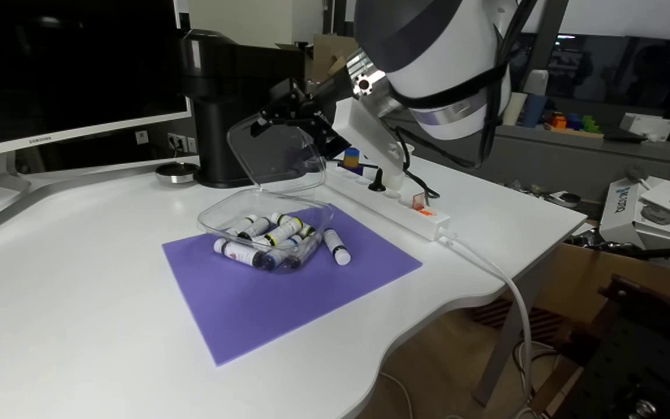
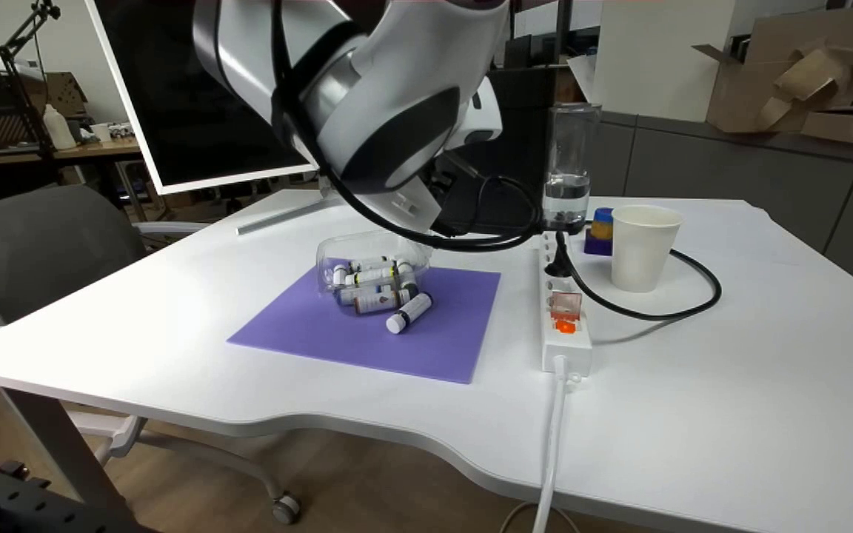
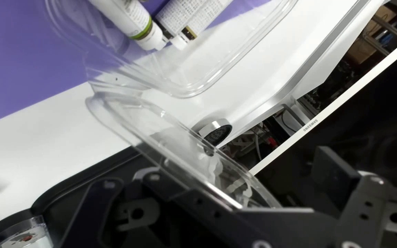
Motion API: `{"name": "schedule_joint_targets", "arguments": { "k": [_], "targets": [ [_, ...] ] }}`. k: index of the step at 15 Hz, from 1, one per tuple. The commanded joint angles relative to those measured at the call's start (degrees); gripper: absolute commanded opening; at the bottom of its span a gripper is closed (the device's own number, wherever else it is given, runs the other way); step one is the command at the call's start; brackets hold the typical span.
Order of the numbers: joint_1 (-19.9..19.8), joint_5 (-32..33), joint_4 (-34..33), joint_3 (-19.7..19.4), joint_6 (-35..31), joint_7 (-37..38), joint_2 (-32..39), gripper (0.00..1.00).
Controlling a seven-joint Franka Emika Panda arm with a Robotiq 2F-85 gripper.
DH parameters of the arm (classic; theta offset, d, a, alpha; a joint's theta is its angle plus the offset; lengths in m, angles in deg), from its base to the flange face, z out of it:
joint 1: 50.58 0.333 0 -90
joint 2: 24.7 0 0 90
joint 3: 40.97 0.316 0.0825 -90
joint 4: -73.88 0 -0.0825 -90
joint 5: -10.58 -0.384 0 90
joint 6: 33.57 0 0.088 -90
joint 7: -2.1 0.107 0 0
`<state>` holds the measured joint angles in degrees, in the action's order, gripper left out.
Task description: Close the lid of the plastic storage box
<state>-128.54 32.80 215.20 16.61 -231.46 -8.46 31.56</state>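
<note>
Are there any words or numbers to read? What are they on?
"SAMSUNG" on the screen; upside down in the wrist view.
"ROBOTIQ" on the white box.
"ROBOT" on its front, cut off by the picture's edge.
Too small or blurred to read: the print on the bottles.
No number is clear enough to read.

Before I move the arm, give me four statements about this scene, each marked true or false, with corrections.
1. The clear rectangular plastic lid stands raised from the clear shallow plastic box. True.
2. Every white capped cylinder lies inside the box. False: one cylinder lies outside, on the purple rectangular mat.
3. The black jointed pincer is shut. False: the pincer stands open.
4. A white tapered paper cup stands upright on the flat white desk. True.
</note>
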Motion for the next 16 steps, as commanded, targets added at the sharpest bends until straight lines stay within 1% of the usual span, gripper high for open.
{"name": "schedule_joint_targets", "arguments": {
  "k": [1, 3, 6, 8, 11, 12, 16],
  "targets": [
    [2.66, -1.98, 2.14, -0.73, 0.00, 3.85, -7.23, 1.00],
    [4.63, -4.08, 2.82, -1.81, 0.00, 5.13, -11.13, 1.00],
    [9.26, -8.49, 4.23, -4.66, 0.00, 7.73, -17.00, 1.00],
    [13.15, -11.14, 5.39, -6.78, 0.67, 9.70, -20.71, 1.00],
    [19.32, -13.42, 5.91, -9.36, 2.37, 12.00, -25.45, 1.00],
    [22.00, -14.13, 5.49, -10.61, 3.32, 12.61, -26.86, 1.00],
    [30.60, -15.59, 4.60, -15.28, 8.07, 13.50, -30.76, 1.00]
  ]
}}
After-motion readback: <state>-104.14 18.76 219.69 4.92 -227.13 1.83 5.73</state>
